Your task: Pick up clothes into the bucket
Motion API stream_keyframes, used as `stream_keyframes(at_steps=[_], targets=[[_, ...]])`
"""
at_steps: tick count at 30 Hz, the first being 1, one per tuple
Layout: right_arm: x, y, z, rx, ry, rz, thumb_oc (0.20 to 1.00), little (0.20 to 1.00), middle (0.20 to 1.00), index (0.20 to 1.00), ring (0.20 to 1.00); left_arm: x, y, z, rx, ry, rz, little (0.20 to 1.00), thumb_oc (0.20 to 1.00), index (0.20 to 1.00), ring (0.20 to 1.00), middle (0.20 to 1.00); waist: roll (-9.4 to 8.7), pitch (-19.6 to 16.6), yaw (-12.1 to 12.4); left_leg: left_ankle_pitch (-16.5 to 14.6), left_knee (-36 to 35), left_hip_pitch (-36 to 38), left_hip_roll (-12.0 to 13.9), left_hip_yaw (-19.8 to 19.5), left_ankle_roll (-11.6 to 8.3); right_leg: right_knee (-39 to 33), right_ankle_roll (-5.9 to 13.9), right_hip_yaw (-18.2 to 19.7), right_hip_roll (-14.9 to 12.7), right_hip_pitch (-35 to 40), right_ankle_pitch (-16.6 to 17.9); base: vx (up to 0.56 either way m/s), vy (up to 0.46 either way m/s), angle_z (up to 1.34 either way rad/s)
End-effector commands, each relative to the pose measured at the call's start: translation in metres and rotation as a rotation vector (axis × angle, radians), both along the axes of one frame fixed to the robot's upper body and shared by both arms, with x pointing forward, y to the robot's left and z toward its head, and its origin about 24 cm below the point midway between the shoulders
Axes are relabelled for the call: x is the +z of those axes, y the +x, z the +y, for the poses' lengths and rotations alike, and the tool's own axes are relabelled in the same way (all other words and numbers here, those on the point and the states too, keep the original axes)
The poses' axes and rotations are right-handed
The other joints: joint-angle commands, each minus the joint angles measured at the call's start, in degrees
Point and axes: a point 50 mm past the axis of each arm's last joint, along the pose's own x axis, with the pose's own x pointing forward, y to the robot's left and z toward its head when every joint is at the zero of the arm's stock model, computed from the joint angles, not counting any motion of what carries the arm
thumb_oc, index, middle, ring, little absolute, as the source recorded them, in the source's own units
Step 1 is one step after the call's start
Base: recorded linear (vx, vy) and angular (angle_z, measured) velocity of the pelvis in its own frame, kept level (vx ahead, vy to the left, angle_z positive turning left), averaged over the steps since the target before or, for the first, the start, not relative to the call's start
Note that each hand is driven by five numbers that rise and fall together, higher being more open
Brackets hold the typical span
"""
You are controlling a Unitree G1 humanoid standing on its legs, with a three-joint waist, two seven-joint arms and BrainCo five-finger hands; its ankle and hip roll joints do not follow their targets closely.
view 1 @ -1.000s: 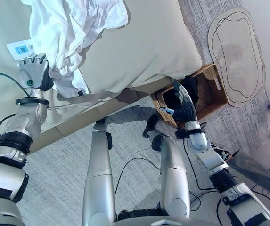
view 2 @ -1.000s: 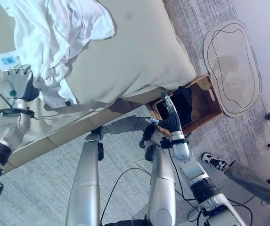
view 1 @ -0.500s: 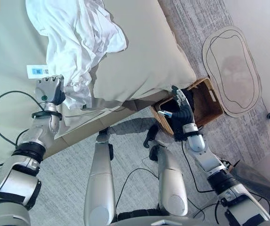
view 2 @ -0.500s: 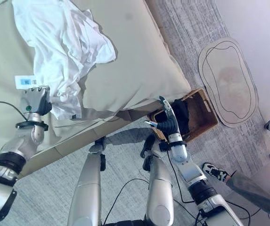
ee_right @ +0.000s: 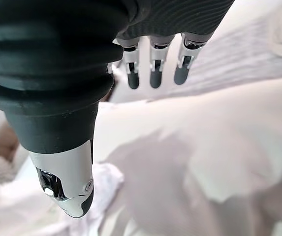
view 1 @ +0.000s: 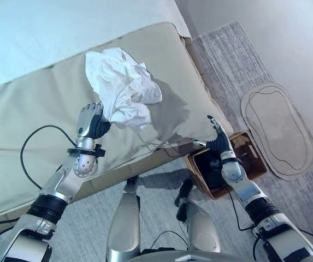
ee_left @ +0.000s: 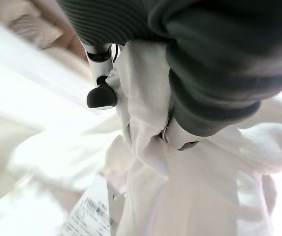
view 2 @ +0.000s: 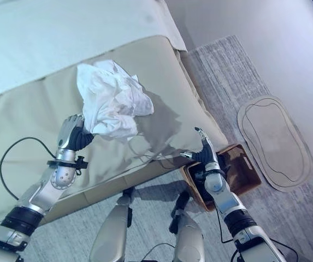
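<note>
A bunched white garment (view 1: 124,95) hangs above the beige bed cover, and my left hand (view 1: 91,121) is shut on its lower edge. The left wrist view shows white cloth (ee_left: 150,162) pinched between the curled fingers and thumb. A brown wicker basket (view 1: 254,164) stands on the floor at the bed's corner with dark clothes (view 1: 217,166) inside. My right hand (view 1: 217,141) hangs open above the basket's near side, holding nothing; its straight fingers (ee_right: 153,69) point toward the bed.
The bed (view 1: 47,109) with a pale blue sheet at its far part takes up the left and middle. An oval beige mat (view 1: 279,128) lies on the grey carpet to the right of the basket. A wall runs along the upper right.
The whole view has shifted as the camera moved, so the bed now sits lower in view. My left hand has closed on the white garment, now more bunched. The right hand stays open over the basket.
</note>
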Motion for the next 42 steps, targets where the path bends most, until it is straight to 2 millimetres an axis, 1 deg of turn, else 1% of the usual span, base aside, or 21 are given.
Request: stream_keyframes(at_steps=[1, 4, 5, 8, 10, 16, 20, 21, 23, 26, 27, 28, 29, 30, 31, 32, 33, 34, 36, 37, 42], targets=[[0.002, 0.002, 0.004, 0.069, -0.129, -0.007, 1.0, 1.0, 1.0, 1.0, 1.0, 0.026, -0.007, -0.02, -0.167, -0.1, -0.094, 0.2, 0.2, 0.2, 0.2, 0.2, -0.14, -5.8, 0.7, 1.1, -4.9, 2.4, 2.7, 1.7, -0.74, -0.6, 4.91, 2.5, -3.8, -1.0, 5.7, 0.07, -0.025, 0.0], [0.003, 0.003, 0.012, 0.122, -0.189, -0.006, 1.0, 1.0, 1.0, 1.0, 1.0, 0.044, -0.015, -0.03, -0.265, -0.167, -0.14, 0.2, 0.2, 0.2, 0.2, 0.2, 0.01, -7.2, 0.9, 0.7, -5.0, 4.2, 2.8, 1.8, -0.77, -1.3, 4.95, 2.5, -3.6, 0.7, 5.5, 0.08, -0.038, -0.07], [0.008, 0.004, 0.018, 0.165, -0.267, -0.029, 1.0, 1.0, 1.0, 1.0, 1.0, 0.055, -0.021, -0.038, -0.337, -0.2, -0.163, 0.2, 0.2, 0.2, 0.2, 0.2, 0.1, -8.1, 1.0, 0.5, -5.4, 5.1, 2.8, 1.9, -0.87, -1.6, 4.92, 2.4, -3.5, 1.7, 5.3, 0.07, -0.031, -0.05], [0.014, 0.006, 0.023, 0.204, -0.347, -0.06, 1.0, 1.0, 1.0, 1.0, 1.0, 0.062, -0.025, -0.045, -0.403, -0.24, -0.167, 0.2, 0.2, 0.2, 0.2, 0.2, 0.27, -9.0, 1.0, 0.4, -5.6, 6.0, 3.0, 1.9, -0.98, -1.9, 4.9, 2.2, -3.4, 2.7, 5.1, 0.06, -0.025, -0.03], [0.02, 0.009, 0.029, 0.223, -0.368, -0.089, 1.0, 1.0, 1.0, 1.0, 1.0, 0.074, -0.03, -0.054, -0.494, -0.291, -0.175, 0.2, 0.2, 0.2, 0.2, 0.2, 0.49, -9.9, 1.0, 0.3, -6.2, 7.1, 3.1, 2.0, -1.08, -2.6, 4.89, 2.2, -3.2, 3.6, 5.0, 0.06, -0.029, -0.01], [0.029, 0.01, 0.04, 0.226, -0.285, -0.115, 1.0, 1.0, 1.0, 1.0, 1.0, 0.089, -0.036, -0.075, -0.71, -0.437, -0.113, 0.2, 0.2, 0.2, 0.2, 0.2, 1.13, -12.5, 0.6, -0.3, -6.5, 9.8, 3.1, 2.5, -1.13, -3.4, 4.68, 1.9, -2.9, 6.5, 4.6, 0.06, -0.017, -0.01], [0.031, 0.009, 0.043, 0.224, -0.236, -0.114, 1.0, 1.0, 1.0, 1.0, 1.0, 0.094, -0.037, -0.083, -0.785, -0.472, -0.086, 0.2, 0.2, 0.2, 0.2, 0.2, 1.4, -13.4, 0.4, -0.5, -7.0, 10.9, 3.2, 2.8, -1.23, -3.9, 4.65, 1.8, -2.8, 7.6, 4.5, 0.03, -0.008, -0.01], [0.033, 0.009, 0.045, 0.217, -0.17, -0.113, 1.0, 1.0, 1.0, 1.0, 1.0, 0.096, -0.036, -0.086, -0.807, -0.485, -0.065, 0.2, 0.2, 0.2, 0.2, 0.2, 1.7, -14.1, 0.2, -0.5, -7.2, 11.5, 3.2, 3.1, -1.25, -4.2, 4.6, 1.7, -2.7, 8.1, 4.3, 0.04, -0.005, -0.01], [0.034, 0.007, 0.045, 0.216, -0.144, -0.11, 1.0, 1.0, 1.0, 1.0, 1.0, 0.094, -0.035, -0.087, -0.806, -0.488, -0.054, 0.2, 0.2, 0.2, 0.2, 0.2, 1.76, -14.3, 0.1, -0.6, -7.4, 11.8, 3.3, 3.2, -1.25, -4.3, 4.56, 1.7, -2.6, 8.3, 4.3, 0.03, -0.003, -0.04], [0.036, 0.003, 0.05, 0.228, -0.028, -0.108, 1.0, 1.0, 1.0, 1.0, 1.0, 0.087, -0.032, -0.089, -0.796, -0.502, -0.015, 0.2, 0.2, 0.2, 0.2, 0.2, 1.9, -14.9, -0.3, -0.6, -7.6, 12.6, 3.5, 3.7, -1.27, -4.5, 4.51, 1.8, -2.4, 8.9, 4.1, 0.02, -0.004, -0.05], [0.037, -0.002, 0.056, 0.254, 0.076, -0.095, 1.0, 1.0, 1.0, 1.0, 1.0, 0.078, -0.03, -0.088, -0.787, -0.539, 0.029, 0.2, 0.2, 0.2, 0.2, 0.2, 2.0, -15.1, -0.7, -0.7, -7.7, 13.1, 3.6, 4.0, -1.27, -4.7, 4.41, 2.0, -2.3, 9.2, 4.1, 0.01, -0.003, -0.07], [0.037, -0.002, 0.056, 0.255, 0.077, -0.093, 1.0, 1.0, 1.0, 1.0, 1.0, 0.078, -0.03, -0.088, -0.788, -0.54, 0.031, 0.2, 0.2, 0.2, 0.2, 0.2, 2.01, -15.1, -0.6, -0.7, -7.8, 13.2, 3.7, 4.1, -1.27, -4.7, 4.41, 2.0, -2.3, 9.3, 4.1, 0.02, 0.01, -0.08], [0.049, -0.005, 0.063, 0.284, 0.186, -0.118, 1.0, 1.0, 1.0, 1.0, 1.0, 0.069, -0.028, -0.086, -0.766, -0.566, 0.073, 0.2, 0.2, 0.2, 0.2, 0.2, 2.01, -15.3, -1.0, -0.7, -7.8, 13.5, 3.6, 4.3, -1.25, -4.8, 4.32, 2.2, -2.3, 9.4, 4.2, 0.01, 0.005, -0.1], [0.048, -0.005, 0.063, 0.284, 0.188, -0.113, 1.0, 1.0, 1.0, 1.0, 1.0, 0.068, -0.028, -0.086, -0.766, -0.567, 0.075, 0.2, 0.2, 0.2, 0.2, 0.2, 2.03, -15.3, -1.0, -0.7, -7.8, 13.6, 3.6, 4.3, -1.25, -4.8, 4.33, 2.2, -2.3, 9.5, 4.2, 0.01, 0.004, -0.07], [0.051, -0.016, 0.078, 0.396, 0.267, -0.101, 1.0, 1.0, 1.0, 1.0, 1.0, 0.056, -0.025, -0.089, -0.761, -0.61, 0.133, 0.2, 0.2, 0.2, 0.2, 0.2, 1.95, -15.4, -1.5, -0.7, -7.8, 13.9, 3.7, 4.7, -1.29, -4.9, 4.22, 2.2, -2.2, 9.7, 4.2, 0.01, -0.006, -0.05], [0.043, -0.016, 0.094, 0.46, 0.304, -0.055, 1.0, 1.0, 1.0, 1.0, 1.0, 0.049, -0.026, -0.1, -0.8, -0.634, 0.182, 0.2, 0.2, 0.2, 0.2, 0.2, 2.04, -15.6, -0.9, -0.6, -7.9, 14.0, 3.7, 4.5, -1.29, -5.0, 4.14, 1.9, -2.3, 10.0, 4.1, 0.0, 0.0, 0.0], [0.043, -0.015, 0.095, 0.462, 0.305, -0.057, 1.0, 1.0, 1.0, 1.0, 1.0, 0.049, -0.025, -0.1, -0.801, -0.633, 0.18, 0.2, 0.2, 0.2, 0.2, 0.2, 2.02, -15.5, -1.0, -0.6, -7.9, 14.0, 3.7, 4.4, -1.3, -5.1, 4.14, 1.9, -2.2, 10.1, 4.1, -0.01, -0.019, -0.05], [0.031, -0.017, 0.101, 0.48, 0.457, 0.047, 1.0, 1.0, 1.0, 1.0, 1.0, 0.047, -0.027, -0.105, -0.835, -0.663, 0.211, 0.2, 0.2, 0.2, 0.2, 0.2, 1.9, -15.5, -0.7, -0.5, -7.9, 14.0, 3.7, 4.3, -1.41, -5.2, 4.09, 1.8, -2.1, 10.3, 4.1, -0.01, -0.015, -0.04], [0.03, -0.017, 0.101, 0.492, 0.494, 0.078, 1.0, 1.0, 1.0, 1.0, 1.0, 0.047, -0.028, -0.107, -0.849, -0.671, 0.222, 0.2, 0.2, 0.2, 0.2, 0.2, 1.84, -15.6, -0.7, -0.5, -7.9, 14.1, 3.7, 4.3, -1.49, -5.3, 4.06, 1.8, -2.0, 10.5, 4.1, 0.0, 0.0, 0.0], [0.027, -0.022, 0.108, 0.548, 0.604, 0.138, 1.0, 1.0, 1.0, 1.0, 1.0, 0.043, -0.029, -0.11, -0.874, -0.681, 0.258, 0.2, 0.2, 0.2, 0.2, 0.2, 1.76, -15.7, -0.4, -0.5, -8.0, 14.2, 3.8, 4.5, -1.61, -5.6, 3.99, 1.8, -1.9, 10.6, 4.1, 0.0, 0.0, 0.0], [0.025, -0.028, 0.123, 0.629, 0.698, 0.204, 1.0, 1.0, 1.0, 1.0, 1.0, 0.036, -0.03, -0.118, -0.925, -0.712, 0.323, 0.2, 0.2, 0.2, 0.2, 0.2, 1.66, -16.5, 0.0, -0.5, -8.1, 14.6, 3.9, 4.5, -1.79, -6.1, 3.74, 1.6, -1.6, 11.3, 4.0, 0.0, 0.0, 0.0]])
